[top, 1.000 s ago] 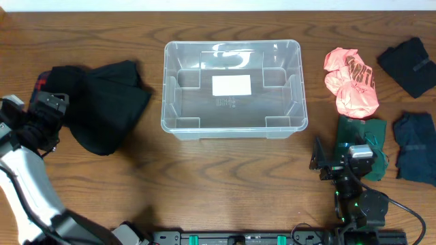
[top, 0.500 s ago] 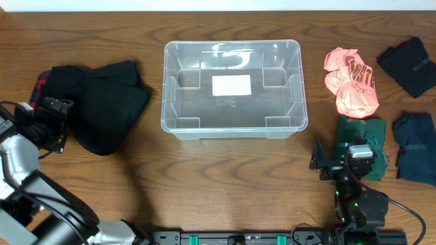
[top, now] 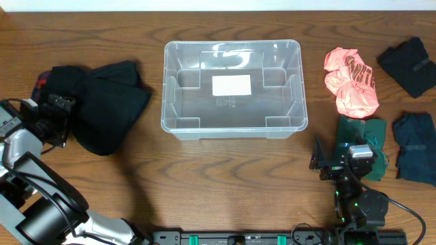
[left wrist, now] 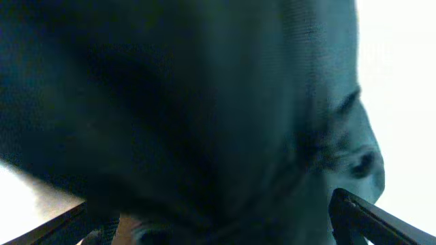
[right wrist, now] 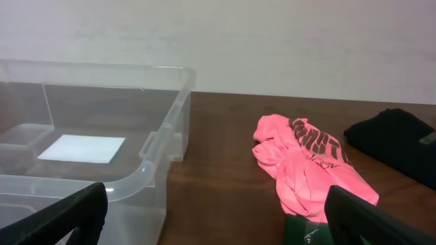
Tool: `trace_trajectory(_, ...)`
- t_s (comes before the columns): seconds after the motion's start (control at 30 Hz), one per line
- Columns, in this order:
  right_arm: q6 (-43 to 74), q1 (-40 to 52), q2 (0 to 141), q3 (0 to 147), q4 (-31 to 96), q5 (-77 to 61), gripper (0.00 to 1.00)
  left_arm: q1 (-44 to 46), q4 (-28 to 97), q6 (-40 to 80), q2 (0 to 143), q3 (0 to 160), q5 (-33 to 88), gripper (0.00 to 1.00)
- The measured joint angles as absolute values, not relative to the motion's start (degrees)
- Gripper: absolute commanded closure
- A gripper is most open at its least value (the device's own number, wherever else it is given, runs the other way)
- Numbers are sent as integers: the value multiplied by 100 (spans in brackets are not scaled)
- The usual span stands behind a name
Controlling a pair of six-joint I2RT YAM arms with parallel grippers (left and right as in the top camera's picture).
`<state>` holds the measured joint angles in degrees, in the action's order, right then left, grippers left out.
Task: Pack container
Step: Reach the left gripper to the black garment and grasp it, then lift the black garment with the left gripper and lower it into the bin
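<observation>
The clear container [top: 231, 129] stands at the table's middle, with a white label [top: 231, 85] on its base and nothing else inside. It also shows at the left of the right wrist view [right wrist: 153, 139]. My left gripper [top: 60, 116] is at the left edge of a crumpled black garment [top: 105, 102]. In the left wrist view its fingers are spread wide [left wrist: 218, 235] and the black cloth [left wrist: 204, 102] fills the space between them. My right gripper [top: 325, 160] is open and empty near the front right, with its fingers apart [right wrist: 218, 218].
A pink garment [top: 351, 80] [right wrist: 306, 163] lies right of the container. A dark green garment [top: 364, 136] lies beside my right gripper. A black folded garment [top: 407, 64] [right wrist: 402, 146] and a dark blue one [top: 415, 146] lie at the far right.
My left arm has swung in at the table's left edge, and its gripper has edged right, onto the black garment. The right arm has not moved.
</observation>
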<state>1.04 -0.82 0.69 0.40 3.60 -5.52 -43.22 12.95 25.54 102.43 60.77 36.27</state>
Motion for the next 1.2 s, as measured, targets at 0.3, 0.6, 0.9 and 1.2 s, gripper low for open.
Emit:
trace_trajectory(0.3, 104, -82, 69, 40, 360, -552, 1, -3918, 1135, 2552, 10243, 6077, 3485, 2)
trace_trajectory(0.6, 104, -82, 69, 40, 360, -552, 1, -3857, 1153, 2576, 10243, 6075, 3271, 80)
trace_trajectory(0.9, 104, -82, 69, 40, 360, -552, 1, -3854, 843, 2676, 10243, 6064, 3470, 94)
trace_trajectory(1.2, 104, -82, 69, 40, 360, -552, 1, -3844, 224, 3310, 9959, 6020, 4265, 94)
